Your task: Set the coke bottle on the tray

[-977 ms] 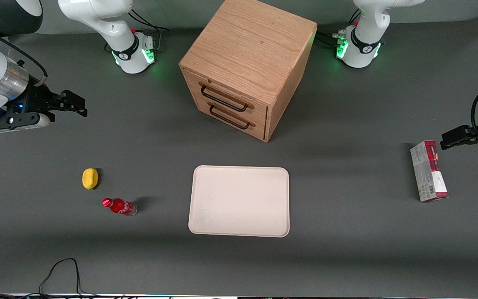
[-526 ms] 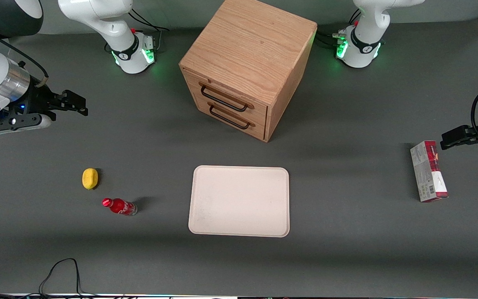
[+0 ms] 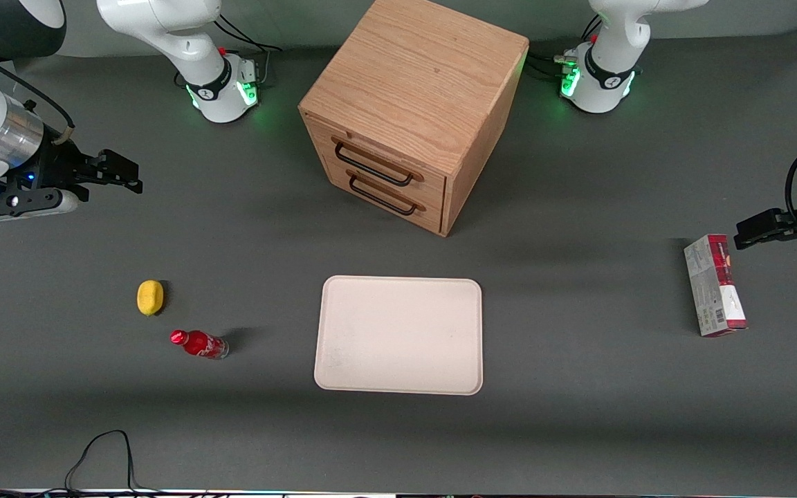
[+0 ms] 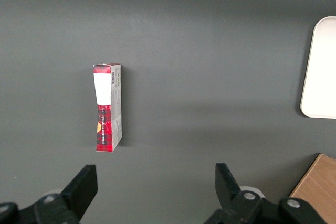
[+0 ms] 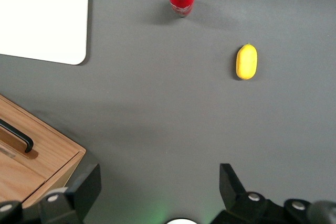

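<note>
The small red coke bottle w/ red cap stands on the dark grey table, just beside the little yellow lemon-shaped thing and nearer the front camera than it. The big flat cream-white tray sits apart from the bottle, w/ nothing on it. The black gripper hangs high up at the working arm's end, well apart from the bottle, its two fingers spread wide & holding nothing.

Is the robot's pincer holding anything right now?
No. The pincer is open and empty, up over the table at the working arm's end. The coke bottle stands by itself on the table, not yet on the tray.
</note>
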Tool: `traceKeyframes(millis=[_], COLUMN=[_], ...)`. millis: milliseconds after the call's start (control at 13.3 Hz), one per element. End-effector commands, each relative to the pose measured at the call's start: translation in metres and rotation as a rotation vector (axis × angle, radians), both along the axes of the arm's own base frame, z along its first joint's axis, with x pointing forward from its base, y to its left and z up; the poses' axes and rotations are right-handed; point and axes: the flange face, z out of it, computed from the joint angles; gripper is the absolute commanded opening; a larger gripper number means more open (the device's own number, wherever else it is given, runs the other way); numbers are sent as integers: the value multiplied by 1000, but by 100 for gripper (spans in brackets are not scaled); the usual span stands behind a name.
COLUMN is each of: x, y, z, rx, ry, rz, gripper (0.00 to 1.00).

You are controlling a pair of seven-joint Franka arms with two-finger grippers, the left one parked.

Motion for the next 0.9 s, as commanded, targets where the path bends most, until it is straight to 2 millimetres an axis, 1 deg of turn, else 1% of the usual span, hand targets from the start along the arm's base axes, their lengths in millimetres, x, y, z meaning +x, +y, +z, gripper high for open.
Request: traceKeyframes(millis=[0, 75, 150, 226, 301, 376, 526, 677, 752, 827], x=[28, 44, 62, 85, 109, 133, 171, 199, 207, 212], y=[1, 3, 7, 10, 13, 16, 27, 33, 33, 34], z=[9, 9, 5, -2, -11, -27, -55, -91, -104, -104], rx=[-12, -13, -17, -19, -22, -26, -30, -29, -29, -24], ry=[-9, 0, 15, 16, 15, 22, 12, 2, -7, -43], rz=[-21, -23, -20, -21, -21, -27, -78, -75, -76, -77], gripper=[100, 100, 100, 100, 100, 100, 100, 100, 100, 100])
